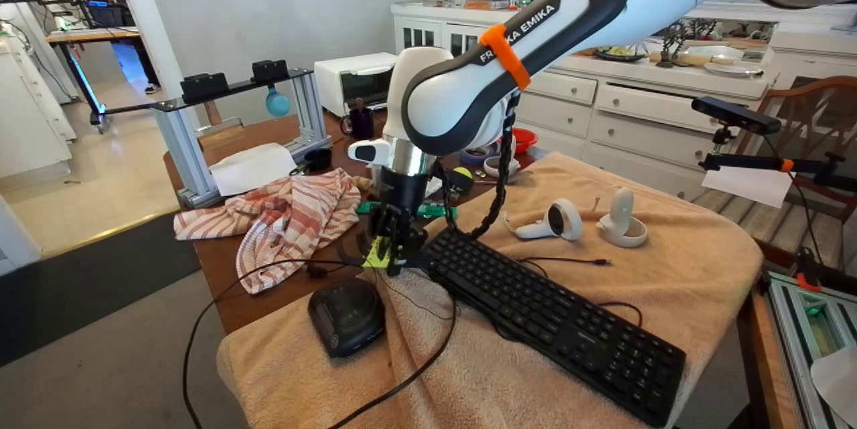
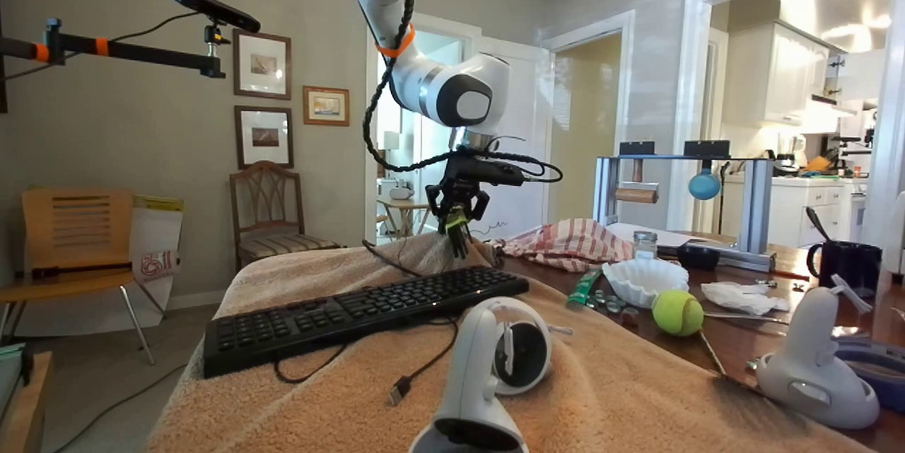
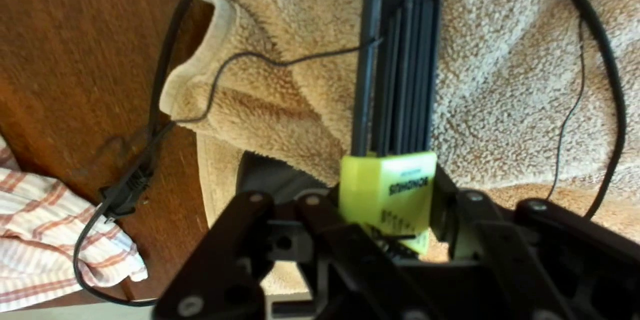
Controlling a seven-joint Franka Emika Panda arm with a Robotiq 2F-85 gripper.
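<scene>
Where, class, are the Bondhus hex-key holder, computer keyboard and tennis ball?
Bondhus hex-key holder (image 3: 390,190): in the wrist view, yellow face.
Computer keyboard (image 1: 546,313): in an exterior view, middle keys.
Tennis ball (image 2: 676,313): in an exterior view, near side.

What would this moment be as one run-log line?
fingers: closed on yellow-green hex key set; below: tan towel; towel contact: unclear; nearby: black keyboard, striped cloth

Hex keys (image 3: 402,80), black, poking downward from a neon yellow holder (image 3: 387,185) (Bondhus, per the print), pinched in the gripper (image 3: 387,200).
</scene>
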